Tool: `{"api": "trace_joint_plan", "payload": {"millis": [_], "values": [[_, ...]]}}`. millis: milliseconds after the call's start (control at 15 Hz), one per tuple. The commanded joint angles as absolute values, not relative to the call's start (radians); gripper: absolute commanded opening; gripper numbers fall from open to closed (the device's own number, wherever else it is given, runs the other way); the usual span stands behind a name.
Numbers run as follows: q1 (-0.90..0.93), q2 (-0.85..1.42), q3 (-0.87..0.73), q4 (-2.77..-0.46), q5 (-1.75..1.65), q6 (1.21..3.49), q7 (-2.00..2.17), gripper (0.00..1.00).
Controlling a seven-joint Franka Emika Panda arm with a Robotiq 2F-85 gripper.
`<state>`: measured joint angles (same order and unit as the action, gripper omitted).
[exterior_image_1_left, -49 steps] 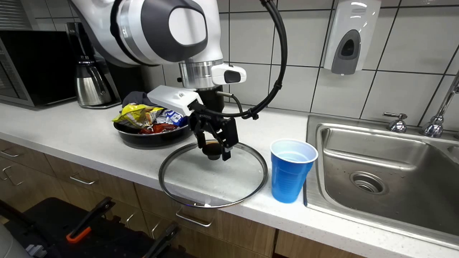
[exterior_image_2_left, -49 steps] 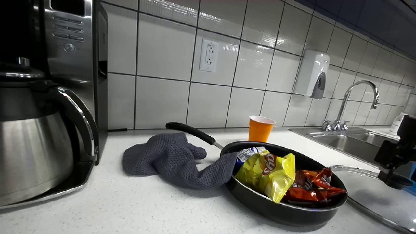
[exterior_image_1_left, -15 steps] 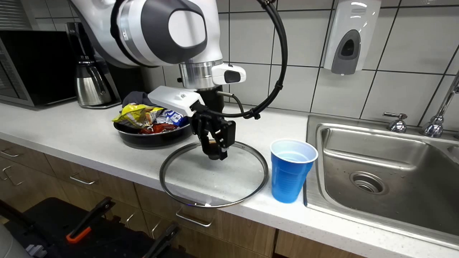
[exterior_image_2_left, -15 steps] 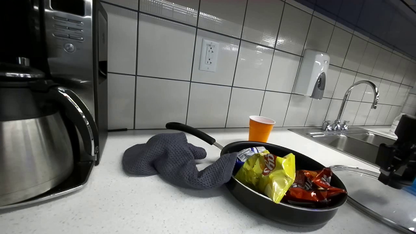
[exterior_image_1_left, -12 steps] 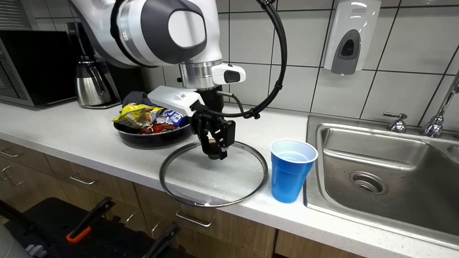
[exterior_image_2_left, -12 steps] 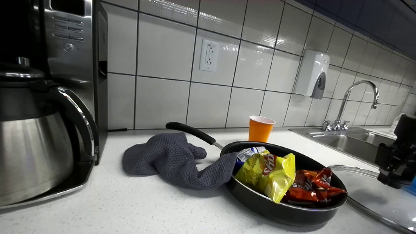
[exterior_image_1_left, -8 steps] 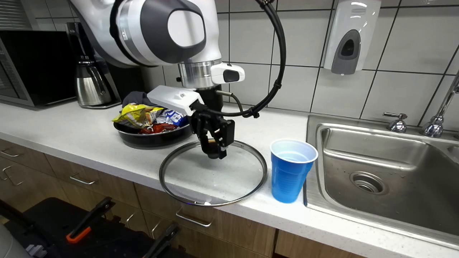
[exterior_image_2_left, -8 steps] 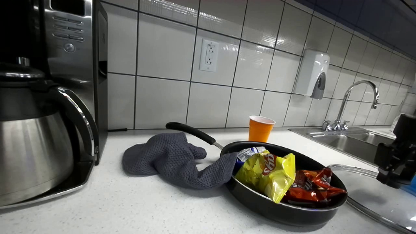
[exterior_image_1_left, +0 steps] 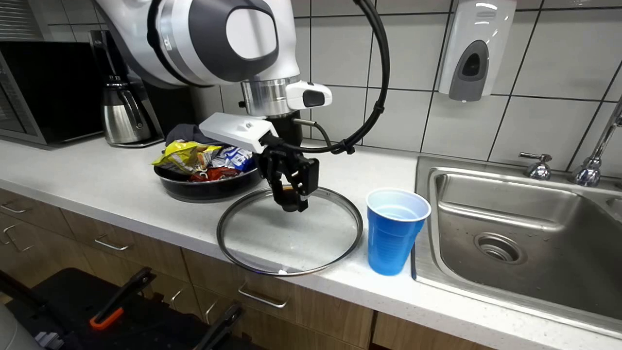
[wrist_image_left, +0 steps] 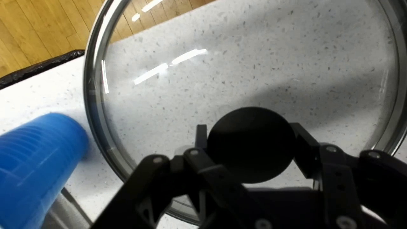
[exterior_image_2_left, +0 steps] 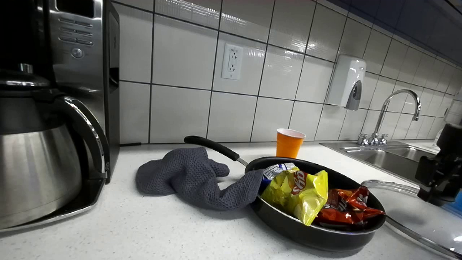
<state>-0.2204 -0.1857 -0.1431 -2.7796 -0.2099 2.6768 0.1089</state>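
Note:
A round glass lid [exterior_image_1_left: 311,243] with a steel rim and black knob shows in both exterior views [exterior_image_2_left: 418,207]. My gripper [wrist_image_left: 250,138] points down over the lid's middle and is shut on the black knob [wrist_image_left: 251,149], one finger on each side. In an exterior view the gripper [exterior_image_1_left: 291,197] partly hides the knob. The lid appears raised slightly above the white counter, and part of it reaches past the counter's front edge. A blue cup [exterior_image_1_left: 393,238] stands upright close beside the lid's rim; it also shows in the wrist view [wrist_image_left: 41,159].
A black pan [exterior_image_2_left: 317,236] holds snack bags [exterior_image_2_left: 296,193] beside the lid. A grey cloth [exterior_image_2_left: 195,177] lies against the pan. An orange cup [exterior_image_2_left: 289,143] stands behind it. The sink [exterior_image_1_left: 515,248] is past the blue cup. A steel carafe [exterior_image_1_left: 124,116] stands further off.
The fingers, wider apart around the knob at first, have closed on it. In the last half second the gripper and the lid have risen a little.

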Motion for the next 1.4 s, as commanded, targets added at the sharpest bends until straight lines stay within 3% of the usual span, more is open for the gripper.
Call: {"api": "trace_joint_plan", "payload": {"millis": [0,1333], "values": [[-0.210,-0.240,-0.144,-2.768,-0.184,2.637,0.058,0.39],[-0.216,-0.294,-0.149,-2.674,-0.204,2.546,-0.008,0.39]]}}
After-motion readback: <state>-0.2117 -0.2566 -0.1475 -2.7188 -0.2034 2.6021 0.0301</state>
